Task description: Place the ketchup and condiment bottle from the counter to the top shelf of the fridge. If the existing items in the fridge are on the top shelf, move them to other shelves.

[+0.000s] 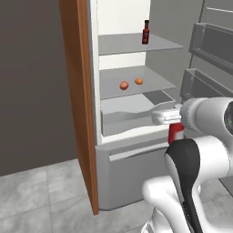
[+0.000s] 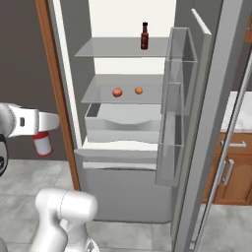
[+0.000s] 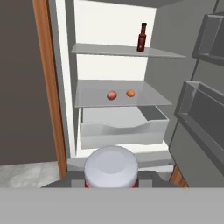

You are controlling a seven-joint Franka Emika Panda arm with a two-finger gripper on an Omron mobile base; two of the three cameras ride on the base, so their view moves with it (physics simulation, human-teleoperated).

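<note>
My gripper (image 1: 172, 122) is shut on the ketchup (image 1: 175, 134), a bright red bottle that hangs under the hand in front of the open fridge (image 1: 132, 159). Its white cap (image 3: 111, 168) sits between the fingertips in the hand view. The condiment bottle (image 1: 145, 32), dark with a black cap, stands upright on the top shelf (image 1: 120, 44) toward its right side. The existing items, a pinkish-red fruit (image 1: 124, 85) and an orange fruit (image 1: 139, 81), lie side by side on the shelf below. A strip of the counter (image 2: 239, 112) shows behind the fridge door.
The fridge door (image 2: 216, 123) stands open on the right, its racks (image 2: 172, 98) jutting inward. A grey drawer (image 3: 122, 129) sits pushed in under the fruit shelf. A brown wooden panel (image 1: 82, 104) borders the fridge's left side. Grey tiled floor (image 1: 41, 195) lies below.
</note>
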